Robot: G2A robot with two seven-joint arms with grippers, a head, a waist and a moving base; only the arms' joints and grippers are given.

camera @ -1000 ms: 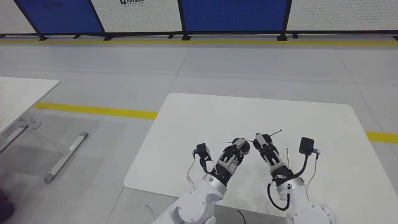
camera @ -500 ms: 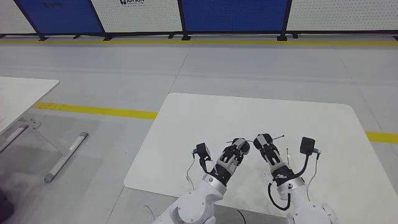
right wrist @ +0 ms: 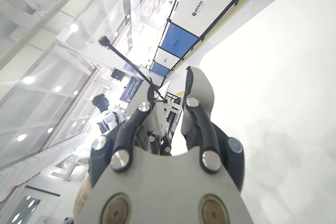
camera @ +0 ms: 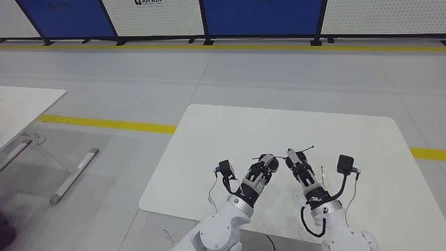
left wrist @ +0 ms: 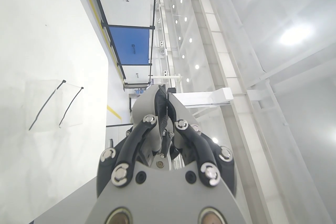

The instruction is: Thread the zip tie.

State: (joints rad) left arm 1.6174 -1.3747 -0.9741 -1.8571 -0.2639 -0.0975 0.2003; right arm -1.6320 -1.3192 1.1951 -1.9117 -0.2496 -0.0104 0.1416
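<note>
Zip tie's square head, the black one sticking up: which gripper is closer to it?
Right. The black plastic zip tie's square head pokes out just past the right gripper. The left gripper sits farther away, on the right gripper's other side.

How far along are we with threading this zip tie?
Done: one zip tie is off the table, sticking up from the right end effector. In hand: the left end effector, shut, sits close beside it. Left: the whole threading; the tie's head stands free, no loop formed.
</note>
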